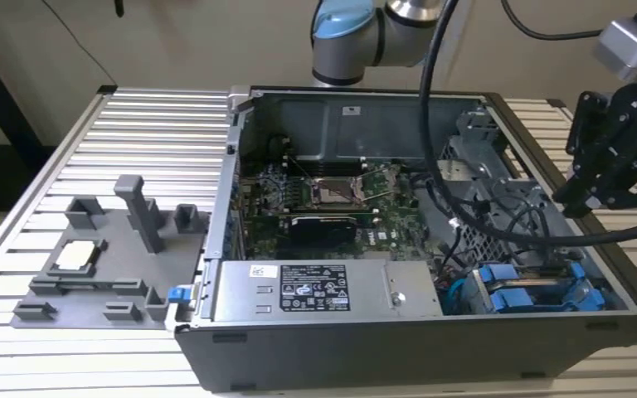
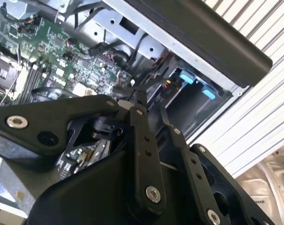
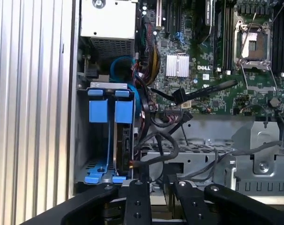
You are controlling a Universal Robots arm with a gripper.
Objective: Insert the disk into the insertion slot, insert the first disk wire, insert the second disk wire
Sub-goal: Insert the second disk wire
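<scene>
An open dark-grey metal computer case (image 1: pixel 407 356) lay on its side on the ribbed aluminium bench (image 1: pixel 142 124), toward the bench edge on the exterior view's right. A grey plastic fixture tray (image 1: pixel 42 286) sat beside it near the opposite edge. Inside the case were a green circuit board (image 1: pixel 330 207) and a silver power-supply box with a pale label (image 1: pixel 318 290). The narrow grey insertion slot with blue trim (image 3: pixel 106 86) occupied the case corner nearest the exterior camera on that view's right. In the first wrist view the flat disk (image 3: pixel 123 140) stood on edge inside this slot, with its blue carrier tabs at both ends. A dark cable with an orange-tipped plug (image 3: pixel 131 164) lay against the disk's end, and whether it was seated could not be told. The black end effector (image 1: pixel 576 201) hung above the case wall on the exterior view's right, apart from the slot. In both wrist views (image 3: pixel 158 185) (image 2: pixel 151 101) its jaws stood slightly apart, with nothing gripped between them.
</scene>
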